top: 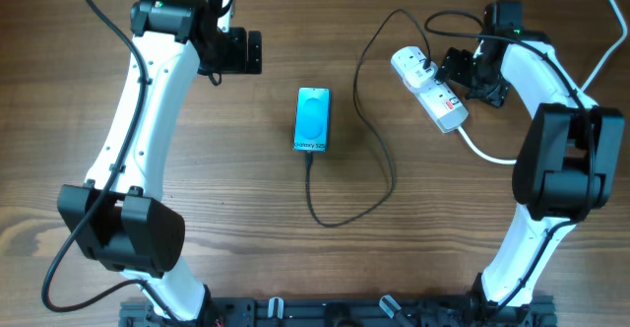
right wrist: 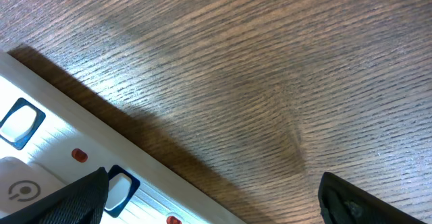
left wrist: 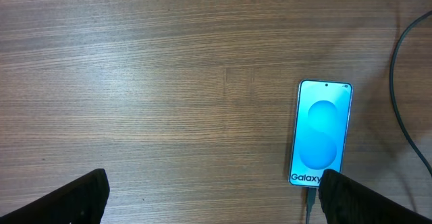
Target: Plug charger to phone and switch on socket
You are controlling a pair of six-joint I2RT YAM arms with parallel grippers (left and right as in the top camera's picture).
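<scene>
The phone [top: 312, 120] lies flat mid-table, teal screen up, also in the left wrist view [left wrist: 321, 133]. The charger [top: 378, 197], a thin black cable, loops from the phone's near short edge round to the socket [top: 430, 89]. Its small plug [left wrist: 310, 197] meets the phone's edge under the black text. The socket, a white power strip, shows dark-framed switches [right wrist: 20, 123] and red marks [right wrist: 79, 155]. My left gripper [top: 254, 52] is open, left of the phone and apart from it. My right gripper [top: 456, 76] is open beside the socket's right side, one finger [right wrist: 74, 204] over the strip.
A thick white cord [top: 484, 151] runs from the socket's near end under my right arm. Another white cord [top: 602, 59] crosses the far right corner. Bare wooden table [top: 226, 160] surrounds the phone, and a black rail [top: 325, 312] runs along the front edge.
</scene>
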